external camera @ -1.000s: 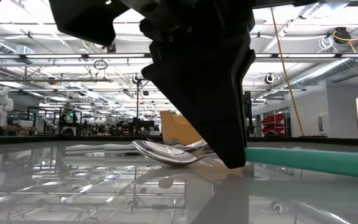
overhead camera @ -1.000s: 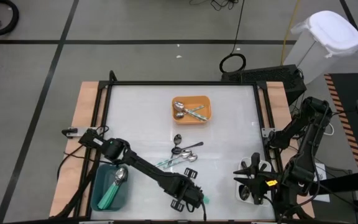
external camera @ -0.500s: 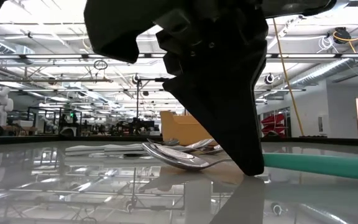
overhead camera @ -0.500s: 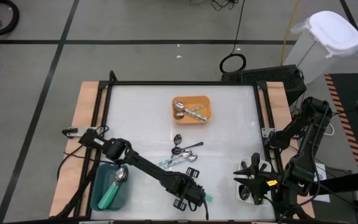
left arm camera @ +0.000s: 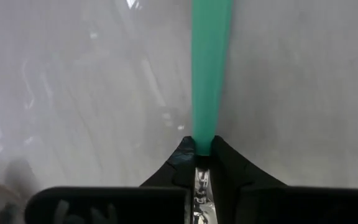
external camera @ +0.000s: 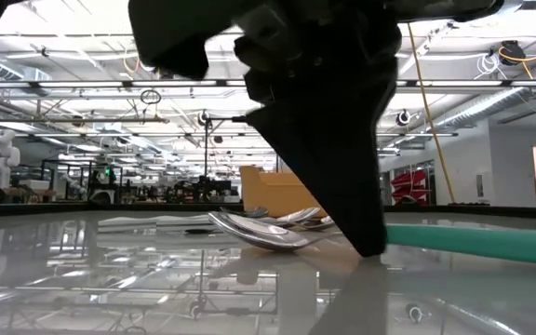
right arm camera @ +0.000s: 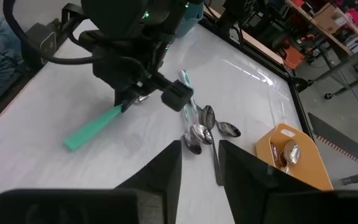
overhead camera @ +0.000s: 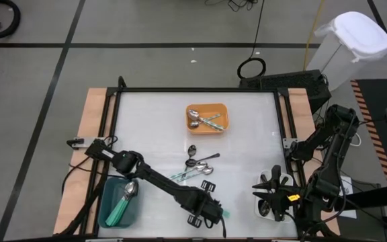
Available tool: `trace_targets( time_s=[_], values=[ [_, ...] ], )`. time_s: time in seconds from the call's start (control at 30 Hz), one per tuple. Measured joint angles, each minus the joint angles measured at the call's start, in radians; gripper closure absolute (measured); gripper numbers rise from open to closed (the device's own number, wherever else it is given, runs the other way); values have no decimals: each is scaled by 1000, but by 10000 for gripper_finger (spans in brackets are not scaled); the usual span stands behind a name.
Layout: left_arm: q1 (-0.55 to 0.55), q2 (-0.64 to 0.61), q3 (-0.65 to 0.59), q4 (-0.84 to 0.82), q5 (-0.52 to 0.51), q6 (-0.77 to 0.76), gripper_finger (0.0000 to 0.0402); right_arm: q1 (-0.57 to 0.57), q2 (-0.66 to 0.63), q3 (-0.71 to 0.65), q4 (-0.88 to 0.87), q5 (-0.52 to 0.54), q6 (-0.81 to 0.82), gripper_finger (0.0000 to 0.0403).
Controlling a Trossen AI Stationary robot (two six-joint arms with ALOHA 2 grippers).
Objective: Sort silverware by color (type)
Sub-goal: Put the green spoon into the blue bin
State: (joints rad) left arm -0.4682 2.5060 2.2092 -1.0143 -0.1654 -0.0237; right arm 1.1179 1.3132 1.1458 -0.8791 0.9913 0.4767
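My left gripper (overhead camera: 207,214) stands near the table's front edge, pointing steeply down, shut on a teal-handled spoon (left arm camera: 210,62). The spoon's teal handle (external camera: 473,242) runs toward the table's right; its silver bowl (external camera: 259,233) shows on the other side of the finger. More silverware (overhead camera: 197,165) lies loose in a small heap at the table's middle. My right gripper (right arm camera: 199,168) hangs open over the white tray (overhead camera: 264,208) at the front right, with nothing between its fingers. My left gripper pinches the spoon between its two fingers where the teal handle ends (left arm camera: 204,135) and the metal neck begins. The fingers (external camera: 370,244) come from above, pointing steeply down, one on each side of the spoon. The spoon lies low along the table, roughly level.
An orange tray (overhead camera: 222,115) with a few spoons stands at the far middle. A teal tray (overhead camera: 106,208) holding a teal-handled spoon sits at the front left. The tabletop is glossy white with a dark frame.
In the low view my left gripper's finger has edged a little down and toward the table's right. The spoon's bowl has shifted slightly with it.
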Motion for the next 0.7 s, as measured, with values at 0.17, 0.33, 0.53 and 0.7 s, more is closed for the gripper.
trace_targets(
  time_s=[0.17, 0.33, 0.53, 0.7],
  values=[
    [-28, 4, 94, -94, -15, -16, 381, 0, 0, 0, 0, 0, 0, 303],
    [-72, 0, 143, -245, -74, -15, 381, 0, 0, 0, 0, 0, 1, 303],
    [-134, -21, 146, -418, -90, 7, 381, 0, 0, 0, 9, 0, 1, 303],
    [-174, -36, 145, -527, -88, 8, 381, 0, 0, 0, 11, 0, 1, 303]
  ],
)
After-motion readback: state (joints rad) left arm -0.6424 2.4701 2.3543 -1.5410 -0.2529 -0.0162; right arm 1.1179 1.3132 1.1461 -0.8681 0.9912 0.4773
